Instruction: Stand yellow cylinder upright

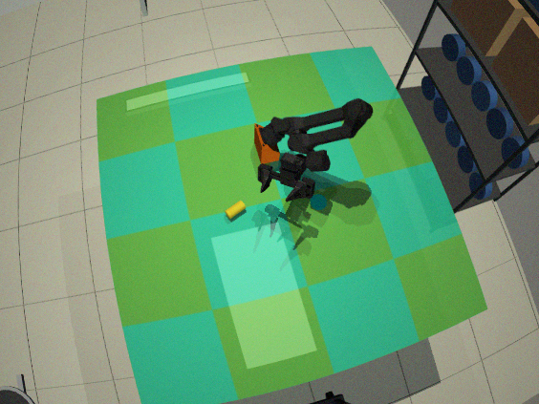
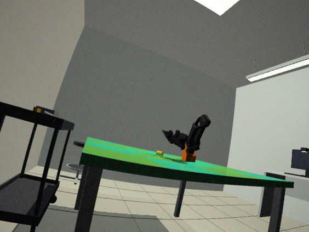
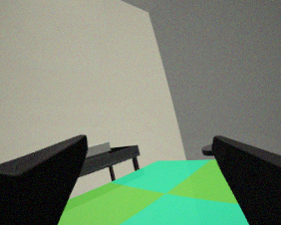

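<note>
The yellow cylinder [image 1: 235, 210] [image 2: 160, 153] lies on its side on the checkered table. The cyan circle [image 1: 318, 202] looks like a dark teal disc in the arm's shadow, to the right of the cylinder in the top view; I cannot make it out in the exterior view. My gripper [image 1: 275, 196] [image 2: 163, 131] [image 3: 150, 142] is open and empty, raised above the table, with its fingers spread wide. In the top view it appears between the cylinder and the circle. The wrist view shows neither the cylinder nor the circle.
The green and teal table [image 1: 158, 278] [image 2: 131, 169] carries the arm's orange base [image 1: 266, 149] [image 2: 188, 156]. A shelf rack [image 1: 432, 2] with boxes and blue round items stands beyond the table's right edge in the top view. A black cart [image 2: 61, 123] stands at the left in the exterior view.
</note>
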Robot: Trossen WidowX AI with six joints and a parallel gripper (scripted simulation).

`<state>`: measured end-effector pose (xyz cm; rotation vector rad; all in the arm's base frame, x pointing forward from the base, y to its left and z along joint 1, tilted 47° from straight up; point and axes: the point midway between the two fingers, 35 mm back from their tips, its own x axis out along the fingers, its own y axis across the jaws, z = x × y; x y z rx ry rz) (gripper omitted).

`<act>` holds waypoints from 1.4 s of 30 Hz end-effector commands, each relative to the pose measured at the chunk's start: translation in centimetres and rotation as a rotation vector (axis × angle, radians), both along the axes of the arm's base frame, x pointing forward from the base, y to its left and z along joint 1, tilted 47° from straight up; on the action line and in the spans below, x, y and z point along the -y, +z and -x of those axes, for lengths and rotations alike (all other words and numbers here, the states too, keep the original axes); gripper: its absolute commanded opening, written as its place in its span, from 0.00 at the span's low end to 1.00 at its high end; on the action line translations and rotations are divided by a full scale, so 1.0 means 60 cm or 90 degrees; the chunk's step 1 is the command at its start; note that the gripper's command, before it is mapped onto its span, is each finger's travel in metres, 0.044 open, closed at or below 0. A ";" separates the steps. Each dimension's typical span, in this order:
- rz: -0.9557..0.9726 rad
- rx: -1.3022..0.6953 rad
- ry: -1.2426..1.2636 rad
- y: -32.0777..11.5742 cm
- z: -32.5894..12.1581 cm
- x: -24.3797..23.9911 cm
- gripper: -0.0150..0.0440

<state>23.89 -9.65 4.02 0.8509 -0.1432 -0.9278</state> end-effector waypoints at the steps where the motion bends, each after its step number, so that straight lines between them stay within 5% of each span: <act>1: 0.001 -0.008 0.001 -0.003 -0.002 0.001 0.89; 4: 0.006 -0.115 0.021 -0.044 -0.028 0.012 0.78; 12: -0.067 -0.452 0.108 -0.182 -0.069 0.063 0.78; 23: -0.370 -0.741 0.288 -0.295 -0.026 0.113 0.78; 30: -0.637 -0.752 0.424 -0.291 0.016 0.123 0.78; 37: -0.899 -0.603 0.542 -0.226 0.041 0.139 0.78; 42: -0.949 -0.552 0.561 -0.207 0.044 0.147 0.78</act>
